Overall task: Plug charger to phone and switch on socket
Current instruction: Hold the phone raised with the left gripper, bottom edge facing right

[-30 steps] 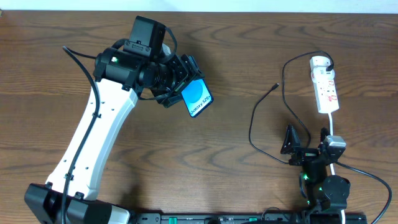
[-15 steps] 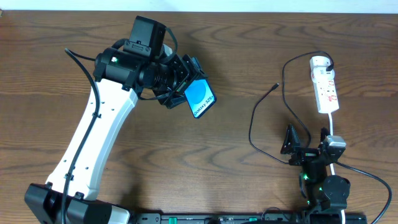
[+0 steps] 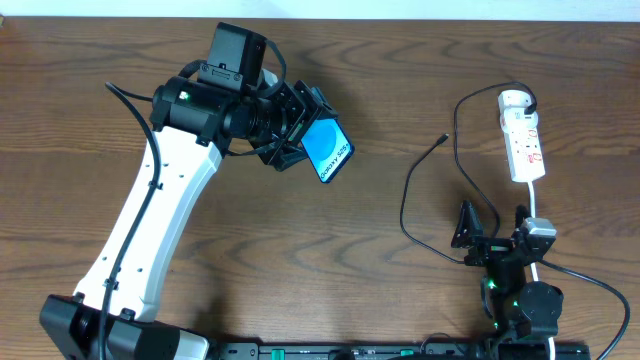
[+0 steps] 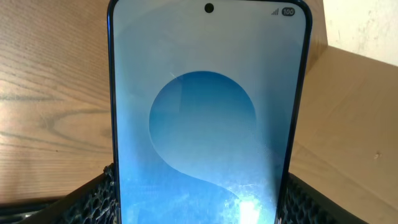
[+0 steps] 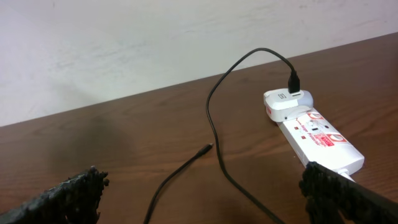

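**Overhead view.** The left gripper [image 3: 300, 135] is closed on the phone [image 3: 328, 150], clamping it by its long edges over the far left-centre part of the wooden table [image 3: 300, 280]. The phone is tilted, its blue screen turned toward the wrist camera and its white text band at the near end. The socket [image 3: 525, 145] lies at the far right of the table with its long axis running near to far. Its white cord [image 3: 537, 200] leads toward the near edge. The white adapter [image 3: 515, 100] sits in the far end of the socket. From the adapter the charger [image 3: 405, 205] arcs left and then loops toward the near side. Its plug tip [image 3: 443, 139] lies free on the wood, left of the socket and well apart from the phone. The right gripper [image 3: 492, 228] stands on the near side of the socket, jaws spread wide and holding nothing.

**Left wrist view.** The phone [image 4: 208, 124] stands upright between the two black fingers [image 4: 93, 202], filling most of the frame.

**Right wrist view.** The plug tip [image 5: 205, 148], the adapter [image 5: 287, 101] and the socket [image 5: 317, 137] lie beyond the parted fingers [image 5: 68, 196]. Red markings show on the top face of the socket.
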Available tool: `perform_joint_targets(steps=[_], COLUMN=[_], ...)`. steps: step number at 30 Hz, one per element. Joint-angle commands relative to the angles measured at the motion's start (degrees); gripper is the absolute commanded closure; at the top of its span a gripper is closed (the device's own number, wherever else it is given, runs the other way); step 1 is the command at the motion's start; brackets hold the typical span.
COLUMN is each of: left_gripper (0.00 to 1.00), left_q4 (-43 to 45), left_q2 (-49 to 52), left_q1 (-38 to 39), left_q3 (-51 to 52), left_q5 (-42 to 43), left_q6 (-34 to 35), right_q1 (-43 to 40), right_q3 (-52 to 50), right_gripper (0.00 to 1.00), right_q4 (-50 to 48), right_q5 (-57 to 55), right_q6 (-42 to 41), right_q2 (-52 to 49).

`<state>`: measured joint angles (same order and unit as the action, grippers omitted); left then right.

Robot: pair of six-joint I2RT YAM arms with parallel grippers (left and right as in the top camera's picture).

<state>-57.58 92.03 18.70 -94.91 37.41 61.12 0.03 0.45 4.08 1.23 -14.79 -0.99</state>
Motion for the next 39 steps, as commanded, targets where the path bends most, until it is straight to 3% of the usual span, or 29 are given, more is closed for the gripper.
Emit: perform_joint_targets(steps=[1,24,39], left_gripper=[0.34,0.34,0.34], left_q4=[0.3,1.0,1.3], left_q2=[-1.0,-1.0,-1.0], left_q1=[-0.1,-0.1,-0.1], left_q3=[-1.6,-1.6,-1.6], left_q5=[1.6,-1.0,-18.0], left_q6=[1.6,0.5,-9.8], right_q1=[0.4,0.4,0.4], right_q3=[-0.2,-0.1,-0.1], right_gripper=[0.01,0.01,0.01], right_q4=[0.2,0.2,0.1], right_q5=[-0.5,-0.5,-0.5], right_q6=[0.7,0.7,0.7], right_q2=[0.3,0.3,0.3])
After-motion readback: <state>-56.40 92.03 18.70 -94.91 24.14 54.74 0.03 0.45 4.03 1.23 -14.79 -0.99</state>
